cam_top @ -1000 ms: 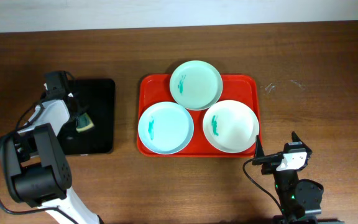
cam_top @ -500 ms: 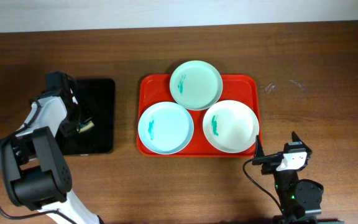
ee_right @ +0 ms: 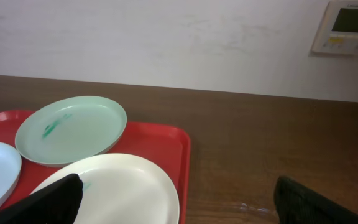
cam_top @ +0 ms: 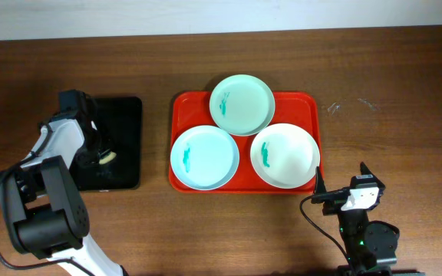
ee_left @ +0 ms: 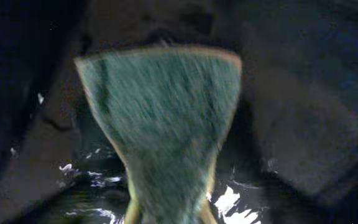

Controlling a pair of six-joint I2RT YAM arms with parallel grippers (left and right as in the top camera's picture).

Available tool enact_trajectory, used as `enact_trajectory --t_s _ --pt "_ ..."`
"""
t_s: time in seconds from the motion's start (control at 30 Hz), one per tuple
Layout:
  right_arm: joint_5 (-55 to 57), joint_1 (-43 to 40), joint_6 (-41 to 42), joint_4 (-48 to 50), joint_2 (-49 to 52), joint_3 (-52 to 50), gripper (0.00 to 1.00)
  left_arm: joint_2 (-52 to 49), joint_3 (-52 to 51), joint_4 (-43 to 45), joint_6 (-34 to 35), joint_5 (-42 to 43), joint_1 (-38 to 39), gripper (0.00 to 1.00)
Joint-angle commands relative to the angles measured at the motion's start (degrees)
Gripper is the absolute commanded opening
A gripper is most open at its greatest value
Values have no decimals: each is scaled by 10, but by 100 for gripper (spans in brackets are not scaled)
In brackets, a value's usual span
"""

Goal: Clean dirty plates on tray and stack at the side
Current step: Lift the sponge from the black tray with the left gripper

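Note:
Three plates lie on the red tray point(cam_top: 309, 103): a mint one point(cam_top: 242, 104) at the back, a pale one point(cam_top: 204, 157) front left and a white one point(cam_top: 285, 156) front right. Each carries a small teal smear. My left gripper point(cam_top: 98, 155) hangs low over the black tray point(cam_top: 125, 123) with its jaws wide around a green and yellow sponge point(ee_left: 166, 118), which fills the left wrist view. My right gripper point(ee_right: 179, 205) is open and holds nothing. It hovers just off the red tray's front right corner, its left finger over the white plate's point(ee_right: 123, 186) near rim.
The black tray sits left of the red one with a strip of bare wood between them. Brown table point(cam_top: 390, 92) stretches to the right of the red tray. A pale wall with a small panel point(ee_right: 347, 25) stands behind the table.
The left gripper's jaws have spread wider around the sponge. The sponge has shifted slightly toward the front of the black tray. The right arm and the plates have not moved.

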State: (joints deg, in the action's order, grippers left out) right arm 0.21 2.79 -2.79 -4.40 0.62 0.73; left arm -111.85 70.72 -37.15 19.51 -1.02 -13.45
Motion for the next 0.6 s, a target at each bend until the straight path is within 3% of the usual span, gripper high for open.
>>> enact_trajectory --t_s 0.0,0.07,0.13,0.23,0.3,0.33,0.4,0.5,0.57 --pt "7 2 2 -2 -4 -4 98 -24 -19 27 2 -35 -5 99" --pt "7 2 2 -2 -4 -4 98 -24 -19 40 2 -33 -5 100" --pt "7 2 2 -2 -4 -4 98 -24 -19 46 2 -33 -5 86" --pt "7 2 2 -2 -4 -4 98 -24 -19 51 2 -33 -5 75" --pt "7 2 2 -3 -4 -4 98 -23 -19 52 2 -33 -5 57" --pt "7 2 2 -3 -4 -4 98 -23 -19 52 2 -33 -5 41" --pt "7 2 2 -3 -4 -4 99 -21 -17 49 2 -18 -5 20" --pt "7 2 2 -3 -4 -4 98 -12 -14 49 2 25 -5 0" --pt "7 2 2 -2 -4 -4 98 3 -10 45 2 38 -5 0"
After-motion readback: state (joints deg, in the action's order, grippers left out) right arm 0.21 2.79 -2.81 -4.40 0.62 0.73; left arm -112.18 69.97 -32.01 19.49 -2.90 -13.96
